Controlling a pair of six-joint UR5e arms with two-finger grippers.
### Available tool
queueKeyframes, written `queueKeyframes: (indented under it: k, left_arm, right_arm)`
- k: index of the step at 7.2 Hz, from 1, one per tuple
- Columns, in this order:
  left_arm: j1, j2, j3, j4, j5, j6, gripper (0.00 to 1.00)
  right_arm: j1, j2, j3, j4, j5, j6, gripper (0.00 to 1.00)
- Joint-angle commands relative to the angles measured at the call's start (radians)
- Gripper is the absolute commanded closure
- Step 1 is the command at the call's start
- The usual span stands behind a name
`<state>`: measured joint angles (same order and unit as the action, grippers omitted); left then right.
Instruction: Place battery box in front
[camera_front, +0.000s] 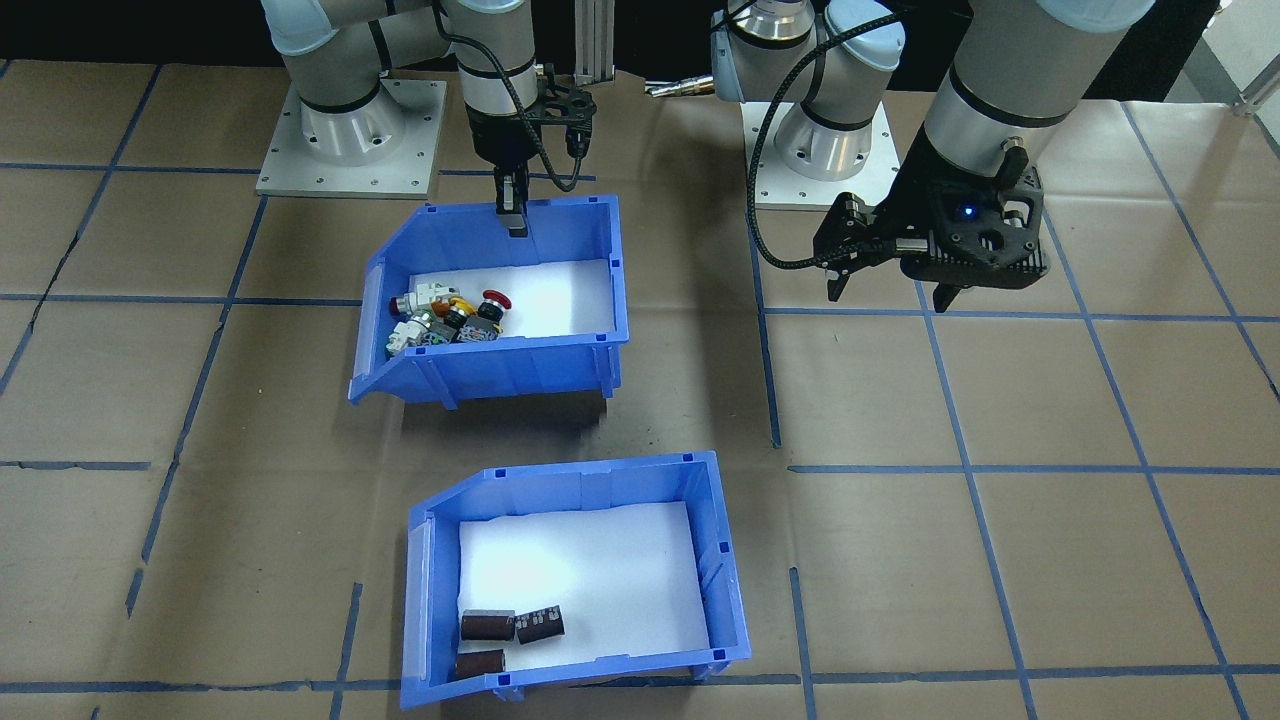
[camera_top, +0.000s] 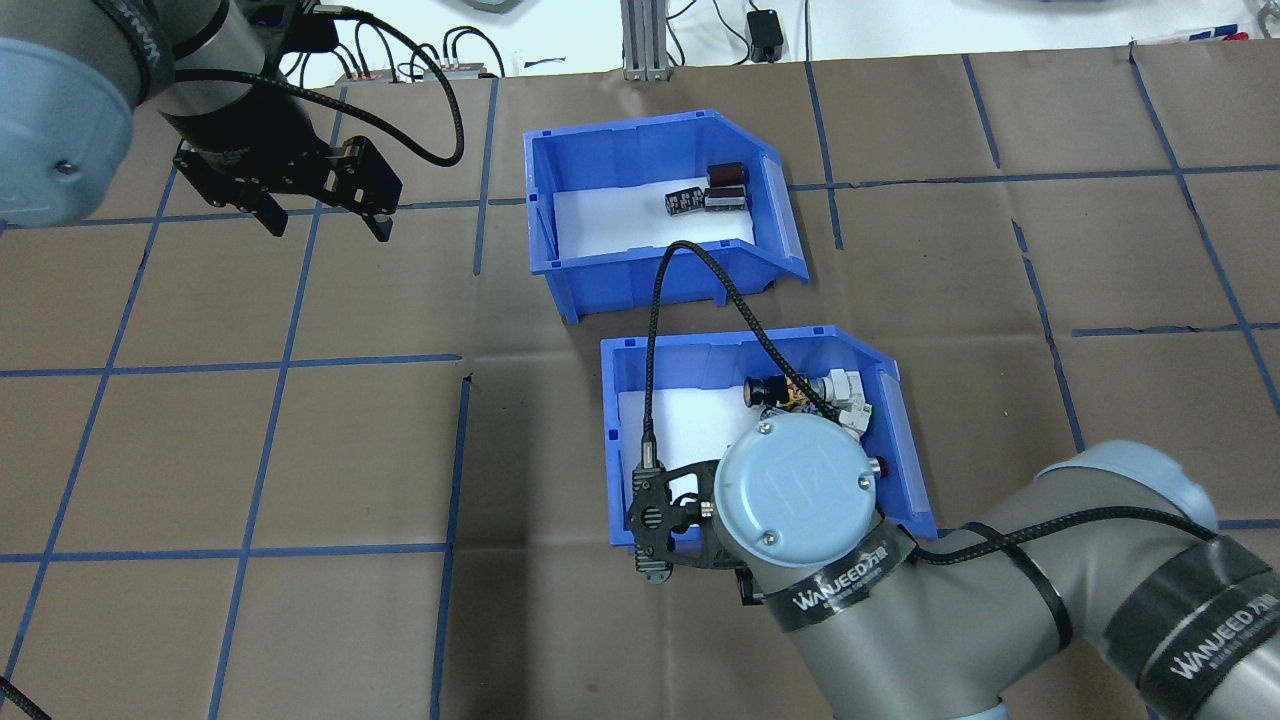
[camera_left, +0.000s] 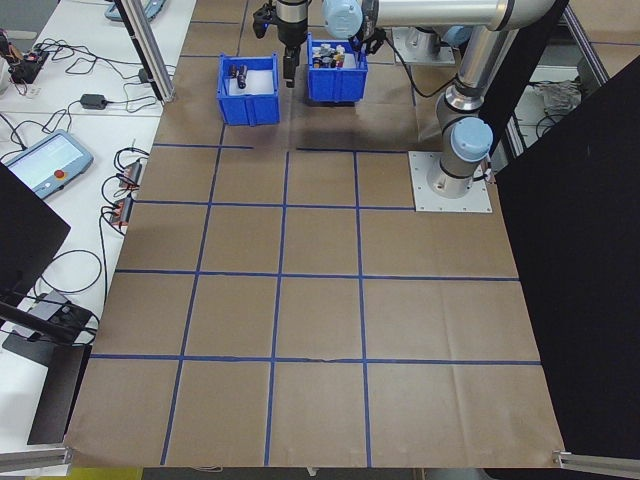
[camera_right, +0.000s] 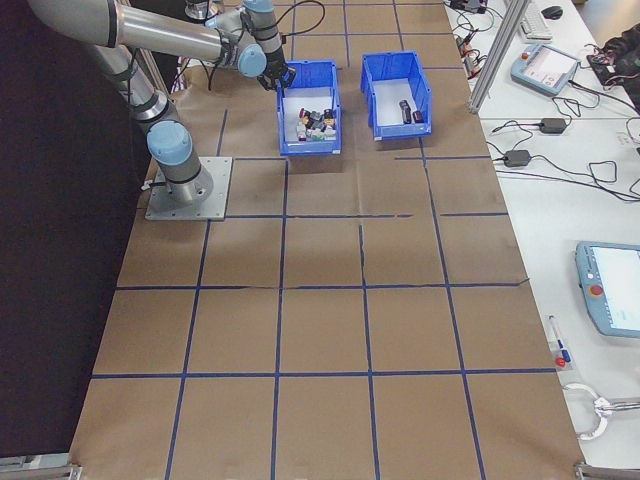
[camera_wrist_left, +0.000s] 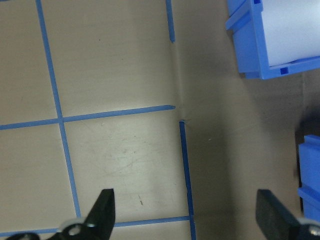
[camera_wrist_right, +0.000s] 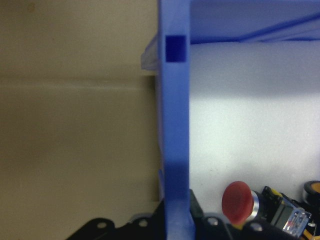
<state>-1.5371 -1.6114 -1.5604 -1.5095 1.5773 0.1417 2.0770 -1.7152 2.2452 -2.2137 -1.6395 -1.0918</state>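
Surface: table (camera_top: 300, 450) covered in brown paper, marked into squares by blue tape lines (camera_top: 230, 360). Paper seams and small tears show at some crossings. Both my arm bases sit on grey metal plates (camera_front: 350, 140) bolted at my edge of the table. Beyond the table's far edge, in the overhead view: a white bench with cables and a small black adapter (camera_top: 765, 22). The side views show more benches with handheld control pendants (camera_right: 612, 290) and loose cables.

Battery box (camera_top: 655, 205): blue plastic bin, sloped open front facing right in the overhead view, white liner on the floor. It stands on the far side of the table from me, flat on the paper. Three dark cylinders (camera_front: 500, 635) lie in the corner by the open front, two touching side by side, the third just beside them. The rest of the liner is bare.

Second blue bin (camera_front: 490, 310): same shape, nearer to me, holding a heap of coloured push-button switches (camera_front: 450, 315), one red-capped.

My right gripper (camera_front: 514, 212) is down at this second bin's back wall; the wrist view shows the blue wall running between my fingers, so I am clamped on that wall.

My left gripper (camera_top: 325, 218) hangs above bare paper, well apart to the left of both bins, fingers spread wide, nothing between them.
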Motion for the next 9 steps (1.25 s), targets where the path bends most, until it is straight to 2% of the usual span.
queueKeyframes:
  k: [1, 5, 6, 7, 8, 9]
  left_arm:
    - [0.000, 0.001, 0.000, 0.000, 0.001, -0.005, 0.00]
    - [0.000, 0.001, 0.000, 0.000, 0.000, -0.007, 0.00]
    - [0.000, 0.001, 0.000, 0.000, 0.000, -0.007, 0.00]
    - [0.000, 0.001, 0.000, 0.000, 0.001, -0.007, 0.00]
    - [0.002, 0.004, 0.000, 0.000, 0.001, -0.007, 0.01]
    - [0.002, 0.002, 0.002, 0.000, 0.000, -0.007, 0.00]
  right_arm:
    - [0.018, 0.020, -0.009, 0.002, -0.013, 0.067, 1.00]
    - [0.067, 0.063, -0.048, 0.012, -0.011, 0.104, 1.00]
    - [0.067, 0.084, -0.049, 0.000, -0.014, 0.104, 0.91]
    - [0.067, 0.092, -0.047, 0.000, -0.002, 0.104, 0.22]
    - [0.066, 0.091, -0.047, 0.002, -0.016, 0.104, 0.00]
    - [0.066, 0.085, -0.050, 0.003, -0.019, 0.102, 0.00]
